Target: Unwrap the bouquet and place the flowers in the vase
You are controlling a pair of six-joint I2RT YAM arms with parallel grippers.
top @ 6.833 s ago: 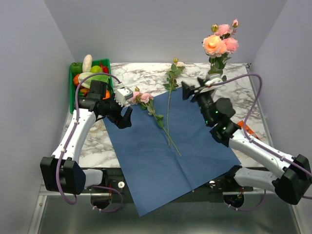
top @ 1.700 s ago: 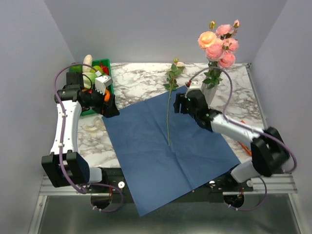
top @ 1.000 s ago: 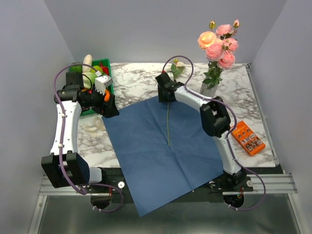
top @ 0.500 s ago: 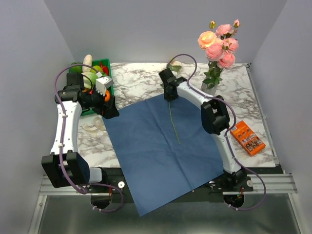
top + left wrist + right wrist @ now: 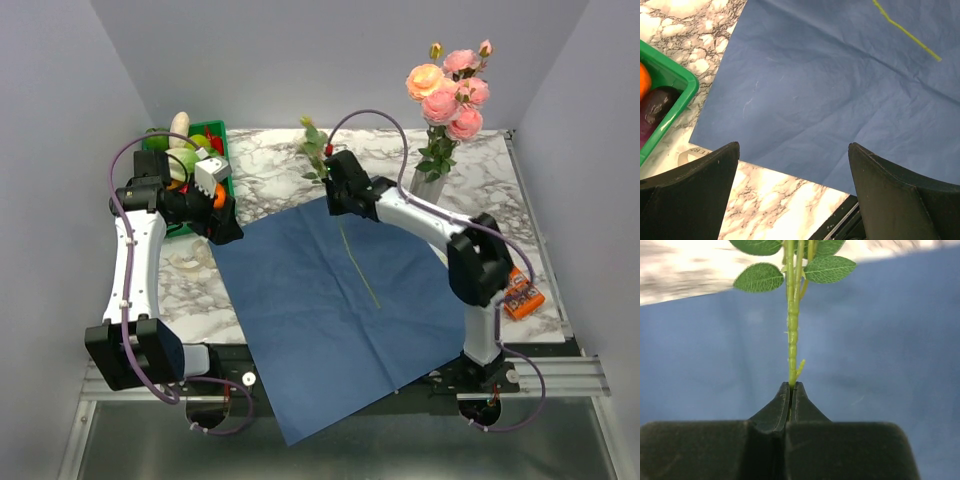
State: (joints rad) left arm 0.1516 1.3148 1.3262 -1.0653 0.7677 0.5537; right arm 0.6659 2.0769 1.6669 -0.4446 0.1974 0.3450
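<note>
Soft, even light; the overhead view was sharp and the wrist views partly blurred.

In the top view bright, diffuse light fell from above. The arms [image 5: 135,260] threw only faint, soft-edged shadows on the paper [image 5: 320,310] and table [image 5: 270,165], and one rose [image 5: 424,80] at upper right glowed almost blown out. The left wrist view held the paper's creases crisp, while the left fingers [image 5: 690,195] in the bottom corners were dark, soft-edged masses and the table at lower centre washed toward white. In the right wrist view the stem [image 5: 791,335] was sharp, the table strip along the top was smeared and overexposed, and the right fingers [image 5: 772,412] were near-black with little detail.
</note>
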